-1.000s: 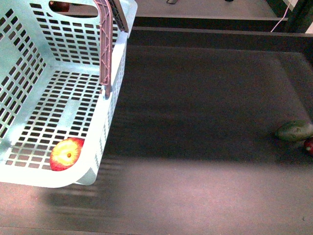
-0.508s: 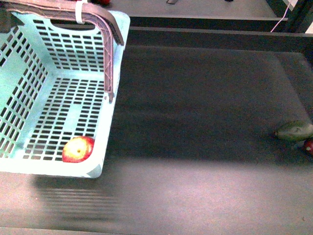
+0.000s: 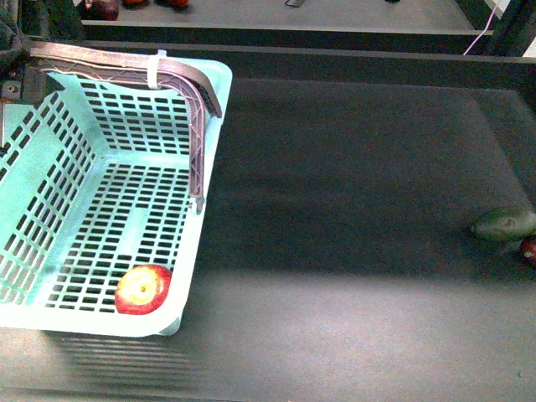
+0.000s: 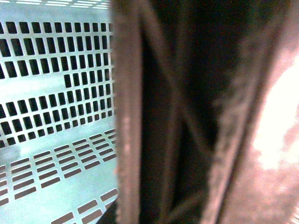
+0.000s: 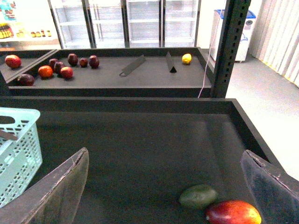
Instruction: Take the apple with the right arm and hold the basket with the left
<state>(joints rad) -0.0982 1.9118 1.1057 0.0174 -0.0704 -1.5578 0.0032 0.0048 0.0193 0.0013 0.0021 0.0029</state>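
The pale mint-turquoise basket (image 3: 50, 167) stands at the left of the dark table. The red apple (image 3: 142, 290) with a yellow blush lies inside it, in the near right corner. The grey-brown handles (image 3: 109, 60), bound by a white tie (image 3: 157, 69), are swung up over the far wall. My left gripper (image 3: 12, 67) is shut on the handles at the far left. In the left wrist view the handles (image 4: 128, 116) fill the frame over the slotted floor (image 4: 56, 93). My right gripper (image 5: 166, 196) is open and empty, far right of the basket (image 5: 18, 149).
A dark green oval fruit (image 3: 504, 224) and a darker red fruit (image 3: 529, 249) lie at the table's right edge, close under my right gripper (image 5: 198, 196). A raised rim bounds the table. Behind it a shelf (image 5: 117, 77) holds several fruits. A dark post (image 5: 229, 46) stands at the back right.
The basket has come down and shifted a little right, so it looks smaller and flatter. The apple has stayed in its near right corner. The two fruits at the right have not moved.
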